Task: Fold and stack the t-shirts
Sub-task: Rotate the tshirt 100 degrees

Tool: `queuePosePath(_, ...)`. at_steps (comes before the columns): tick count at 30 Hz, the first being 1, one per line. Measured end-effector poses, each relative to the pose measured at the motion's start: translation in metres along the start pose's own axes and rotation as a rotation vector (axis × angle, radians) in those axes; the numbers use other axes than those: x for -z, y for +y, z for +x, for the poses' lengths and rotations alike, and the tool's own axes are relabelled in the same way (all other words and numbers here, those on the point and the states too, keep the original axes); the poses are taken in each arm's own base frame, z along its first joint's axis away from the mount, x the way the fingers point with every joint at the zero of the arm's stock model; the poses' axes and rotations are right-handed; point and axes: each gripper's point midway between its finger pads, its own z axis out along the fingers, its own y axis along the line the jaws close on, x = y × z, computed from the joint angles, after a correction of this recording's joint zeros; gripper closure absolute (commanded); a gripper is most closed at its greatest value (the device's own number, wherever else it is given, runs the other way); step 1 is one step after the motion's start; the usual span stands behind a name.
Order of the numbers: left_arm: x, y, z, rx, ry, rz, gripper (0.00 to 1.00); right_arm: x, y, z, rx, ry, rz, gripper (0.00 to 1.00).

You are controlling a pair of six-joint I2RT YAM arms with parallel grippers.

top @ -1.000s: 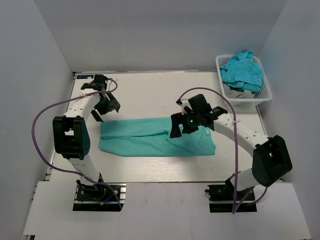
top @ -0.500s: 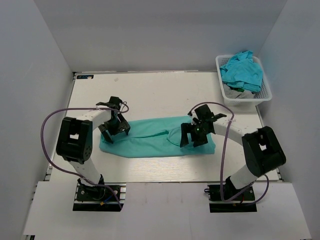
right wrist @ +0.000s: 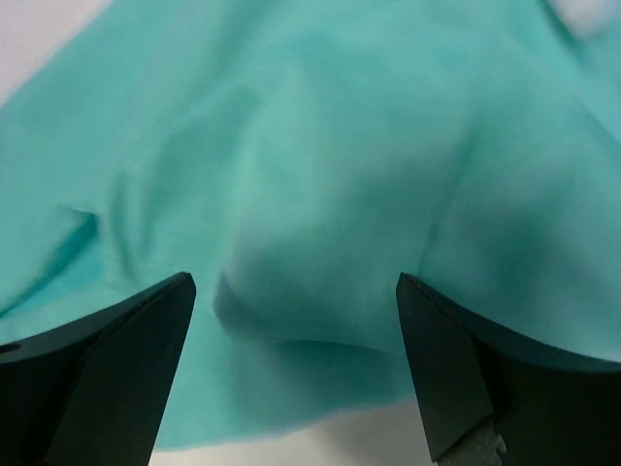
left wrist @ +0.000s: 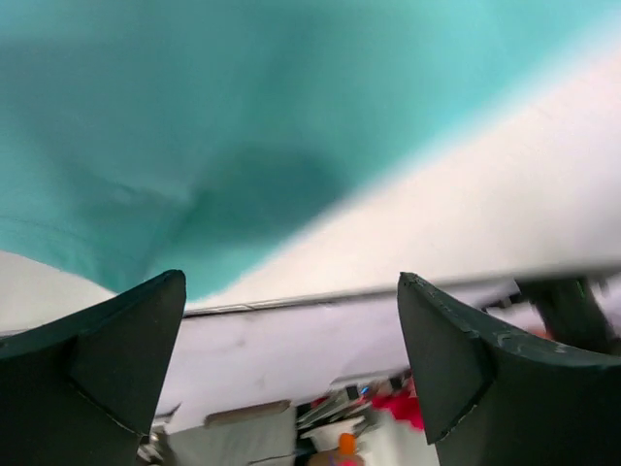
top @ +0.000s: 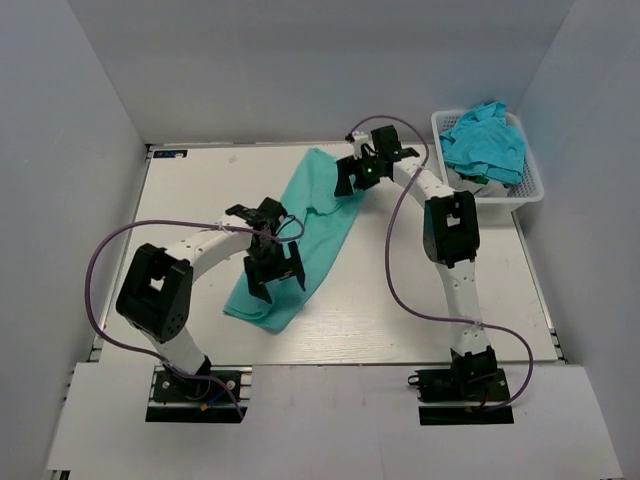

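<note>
Well left of the basket [top: 497, 199], the thin, floppy t-shirt [top: 320, 225] lies slantwise, likely light and best pinched at its corners; left gripper [top: 272, 285] and right gripper [top: 353, 182] hang over it, jaws spread, holding nothing.

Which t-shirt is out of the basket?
The teal t-shirt stretched diagonally across the table; the turquoise t-shirts sit bunched in the white basket.

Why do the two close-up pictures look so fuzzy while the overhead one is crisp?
Top external view: sharp, evenly lit, soft shadows. Left wrist view: the t-shirt looks smeared, with a dark shadow patch. Right wrist view: the t-shirt fills the frame, out of focus; the claw fingers look crisper.
</note>
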Motion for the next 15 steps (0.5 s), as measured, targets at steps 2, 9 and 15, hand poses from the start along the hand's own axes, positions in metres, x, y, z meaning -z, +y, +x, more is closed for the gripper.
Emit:
queuePosePath(2,0.012,-0.025,0.006,-0.083,0.004,0.069,0.0,-0.004,-0.017,-0.027,0.095,-0.037,0.054,0.1)
queuePosePath(9,0.038,-0.044,0.015,-0.212,-0.061,0.144,0.0,0.07,0.03,-0.035,0.184,-0.084,0.077,0.1)
queuePosePath(15,0.074,-0.019,-0.025,-0.143,-0.33,-0.031,0.0,0.135,0.125,-0.062,0.219,-0.233,-0.003,0.1)
